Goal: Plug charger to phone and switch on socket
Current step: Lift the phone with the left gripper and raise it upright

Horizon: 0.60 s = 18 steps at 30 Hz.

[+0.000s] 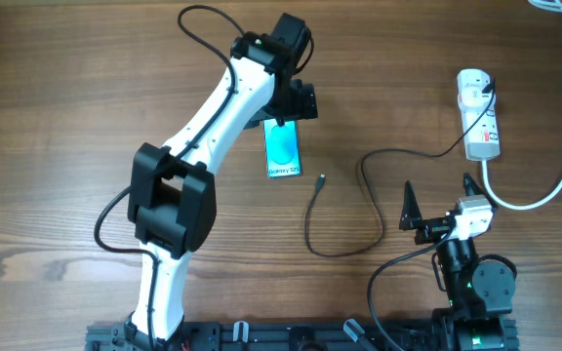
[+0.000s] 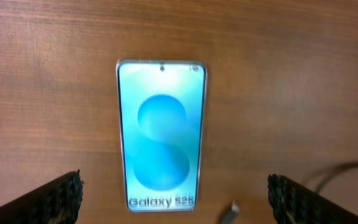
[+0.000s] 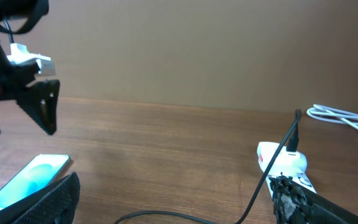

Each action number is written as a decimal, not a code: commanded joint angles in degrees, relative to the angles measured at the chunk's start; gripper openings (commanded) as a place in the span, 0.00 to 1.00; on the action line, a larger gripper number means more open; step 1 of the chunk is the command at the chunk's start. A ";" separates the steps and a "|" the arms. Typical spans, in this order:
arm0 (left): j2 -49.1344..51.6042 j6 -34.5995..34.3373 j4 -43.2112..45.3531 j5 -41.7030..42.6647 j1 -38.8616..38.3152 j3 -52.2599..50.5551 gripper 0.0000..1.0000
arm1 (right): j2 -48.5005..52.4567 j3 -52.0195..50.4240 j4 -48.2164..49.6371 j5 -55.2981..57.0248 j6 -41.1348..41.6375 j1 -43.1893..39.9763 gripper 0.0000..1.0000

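The phone (image 1: 282, 151) lies flat and screen-up near the middle of the table (image 1: 57, 88), its white label strip toward the near edge and its long sides running from the near edge to the far one. The charger (image 1: 307, 226) is not in it: the small plug tip (image 1: 321, 181) rests on the wood just beside the phone's label end, on the right-edge side and apart from it. From there the thin black cable loops toward the near edge, then swings back toward the far right corner to the socket (image 1: 479, 115), where its black plug (image 1: 489, 91) sits in the strip. The socket lies close to the right edge with its rounded end toward the far edge. A white cable (image 1: 535, 200) trails from it toward the right edge. I cannot tell how its switch stands. The left tool (image 2: 173, 179) hangs over the phone with its fingers spread wide, one on each side of the far end, and holds nothing. The right tool (image 1: 439, 200) is near the near right corner, also spread wide and empty, well apart from the socket. The table is brown wood with a long grain. In the right wrist view a plain brown wall (image 3: 185, 43) rises behind its far edge.
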 commanded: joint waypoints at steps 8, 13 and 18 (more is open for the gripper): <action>0.00 -2.03 10.78 -1.38 -0.66 -11.34 1.00 | -0.46 -0.07 0.13 0.74 -0.79 -0.24 1.00; 1.66 -0.37 9.35 -0.24 -0.70 -11.28 1.00 | -0.46 -0.07 0.13 0.74 -0.76 -0.24 1.00; 6.78 -0.31 10.38 -0.44 -0.76 -11.28 1.00 | -0.46 -0.07 0.13 0.74 -0.76 -0.24 1.00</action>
